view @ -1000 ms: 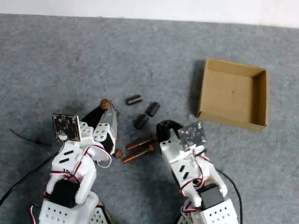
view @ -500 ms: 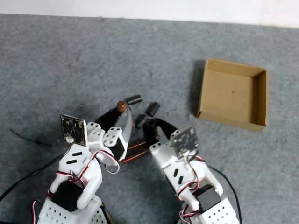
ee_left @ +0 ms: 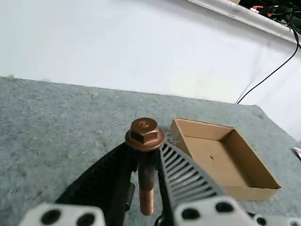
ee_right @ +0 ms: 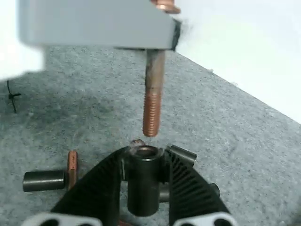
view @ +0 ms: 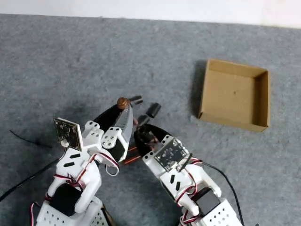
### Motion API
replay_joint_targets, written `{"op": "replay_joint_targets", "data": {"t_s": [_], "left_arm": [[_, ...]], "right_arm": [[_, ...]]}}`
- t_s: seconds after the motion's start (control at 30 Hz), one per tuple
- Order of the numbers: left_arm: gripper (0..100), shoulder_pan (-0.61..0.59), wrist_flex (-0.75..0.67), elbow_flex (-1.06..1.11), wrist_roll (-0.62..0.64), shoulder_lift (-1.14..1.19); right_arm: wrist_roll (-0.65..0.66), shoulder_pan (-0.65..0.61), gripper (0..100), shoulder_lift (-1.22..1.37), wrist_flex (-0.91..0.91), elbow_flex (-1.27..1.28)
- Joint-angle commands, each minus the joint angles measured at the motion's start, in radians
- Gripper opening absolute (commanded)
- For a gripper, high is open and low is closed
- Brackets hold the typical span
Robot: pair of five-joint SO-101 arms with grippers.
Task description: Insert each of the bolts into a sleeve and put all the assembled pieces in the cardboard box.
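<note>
Two arms had swung together over the last second: the left tool, clenched on a copper bolt held head-up, met the right tool, which gripped a black sleeve bore-up. The threaded tip hung just above the bore, apart from it. Insertion looked imminent; the empty cardboard box waited at two o'clock, well apart.

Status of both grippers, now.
Left gripper: shut on a bolt, head up.
Right gripper: shut on a sleeve, whose open end faces the bolt's tip without touching it.
</note>
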Motion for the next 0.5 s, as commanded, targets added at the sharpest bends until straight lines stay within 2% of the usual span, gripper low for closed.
{"op": "replay_joint_targets", "data": {"t_s": [0.0,0.13,0.37,0.47], "left_arm": [[1,0.021,-0.002,-0.062,0.008,-0.001],[1,0.025,0.057,-0.064,0.008,-0.056],[1,0.170,0.112,-0.084,0.006,-0.056],[1,0.177,0.114,-0.082,0.006,-0.056]], "right_arm": [[0.014,-0.005,0.5,-0.024,-0.021,0.122],[0.015,-0.002,0.5,-0.024,-0.021,0.122],[0.014,-0.002,0.5,-0.024,-0.021,0.122],[0.014,-0.002,0.5,-0.024,-0.021,0.122]]}}
